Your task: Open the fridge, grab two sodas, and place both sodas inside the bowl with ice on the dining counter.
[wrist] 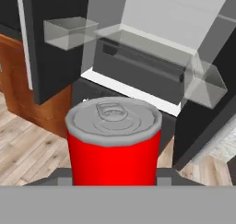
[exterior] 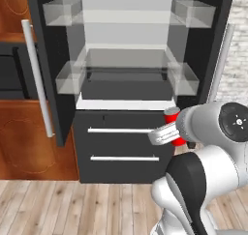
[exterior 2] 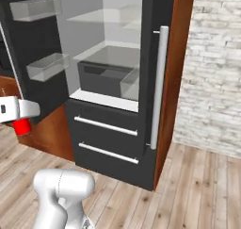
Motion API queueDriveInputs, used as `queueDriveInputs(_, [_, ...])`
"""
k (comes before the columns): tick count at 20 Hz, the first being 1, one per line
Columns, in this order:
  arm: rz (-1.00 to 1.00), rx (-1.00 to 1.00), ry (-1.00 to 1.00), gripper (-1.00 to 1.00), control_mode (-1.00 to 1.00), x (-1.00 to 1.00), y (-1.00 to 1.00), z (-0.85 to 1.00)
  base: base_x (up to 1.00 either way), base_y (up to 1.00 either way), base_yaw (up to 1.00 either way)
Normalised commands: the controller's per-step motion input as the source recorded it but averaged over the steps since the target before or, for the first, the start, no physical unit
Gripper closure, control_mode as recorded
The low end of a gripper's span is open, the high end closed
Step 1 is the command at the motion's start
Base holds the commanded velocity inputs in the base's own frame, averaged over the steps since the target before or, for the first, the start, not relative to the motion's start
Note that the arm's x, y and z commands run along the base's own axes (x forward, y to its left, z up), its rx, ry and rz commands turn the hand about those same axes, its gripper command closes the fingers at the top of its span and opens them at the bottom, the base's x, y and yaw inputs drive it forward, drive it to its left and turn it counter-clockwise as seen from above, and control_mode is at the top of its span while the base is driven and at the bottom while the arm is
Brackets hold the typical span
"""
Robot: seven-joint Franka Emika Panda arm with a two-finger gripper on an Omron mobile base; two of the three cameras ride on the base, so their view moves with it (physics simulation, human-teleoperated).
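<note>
Plain red can, unlabelled, in pincer

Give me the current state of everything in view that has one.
fridge: both upper doors open, shelves look bare
fridge drawers: both shut
red soda can: upright, tab unopened, held clear of the fridge
tool: shut on the red soda can

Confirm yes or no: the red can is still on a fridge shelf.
No. The hand grips the red can outside the open fridge.
</note>
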Motion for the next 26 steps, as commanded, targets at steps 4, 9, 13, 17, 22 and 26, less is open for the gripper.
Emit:
queueDriveInputs(4, [0.00,0.00,0.00,1.00,1.00,0.00,0.00,0.00,-0.92,-0.36,0.42])
queueDriveInputs(9, [0.00,0.00,0.00,1.00,1.00,0.00,0.00,0.00,-0.85,-0.46,0.43])
queueDriveInputs(13, [0.00,0.00,0.00,1.00,1.00,0.00,0.00,0.00,-0.79,-0.61,0.43])
queueDriveInputs(17, [0.00,0.00,0.00,1.00,1.00,0.00,0.00,0.00,-0.76,-0.62,0.43])
queueDriveInputs(22, [0.00,0.00,0.00,1.00,1.00,0.00,0.00,0.00,-0.90,-0.48,0.44])
queueDriveInputs(26, [0.00,0.00,0.00,1.00,1.00,0.00,0.00,0.00,-0.97,-0.20,0.45])
